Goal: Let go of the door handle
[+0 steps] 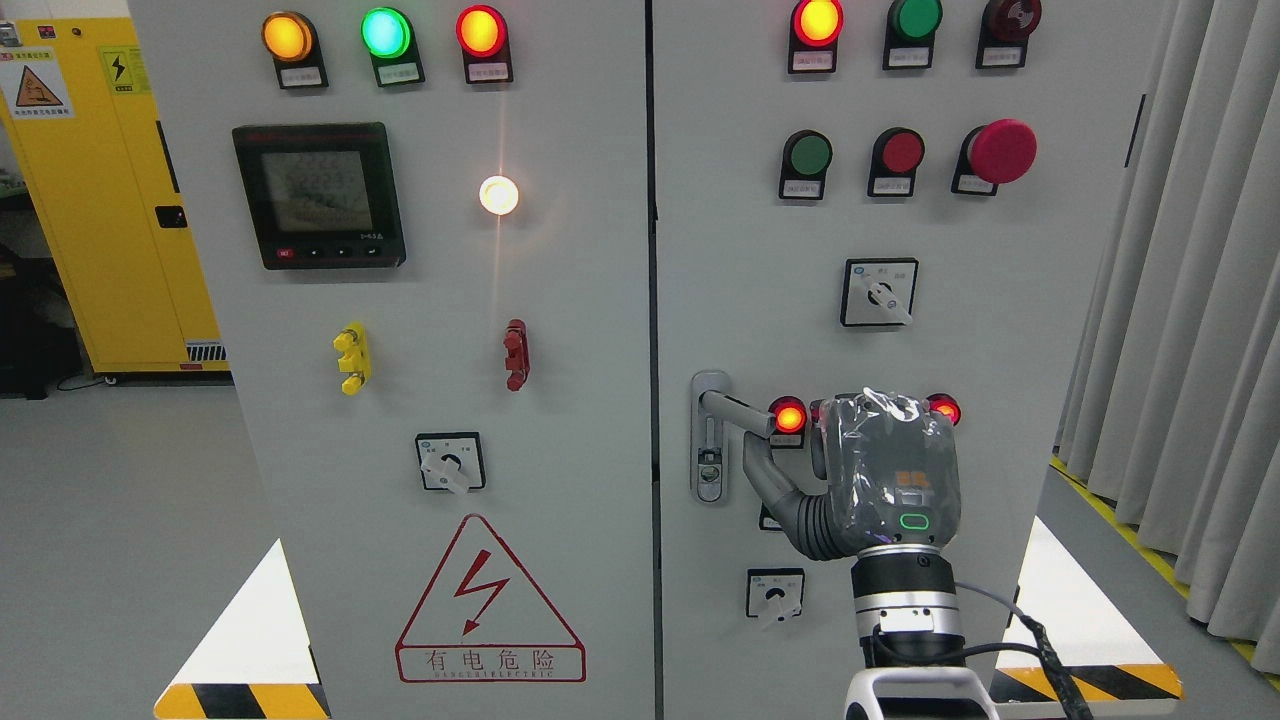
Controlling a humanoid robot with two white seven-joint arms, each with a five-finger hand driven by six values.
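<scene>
I see the grey cabinet [560, 300] filling my view, its door handle [735, 410] sticking out level on the right door beside the centre seam. My right hand [880, 480] sits just right of it, thumb [765, 470] touching beneath the lever's end; whether the fingers grip, I cannot tell.

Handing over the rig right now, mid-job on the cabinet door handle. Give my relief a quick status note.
Right hand: raised in front of the right cabinet door, thumb under the outer end of the door handle; whether the other fingers grip it cannot be seen from the head view.
Left hand: not in view.
Handle: sticks out to the right from its lock plate.
Done: hand is at the handle.
Left: release not confirmed; open the fingers and draw the hand back clear of the lit red lamps.
</scene>
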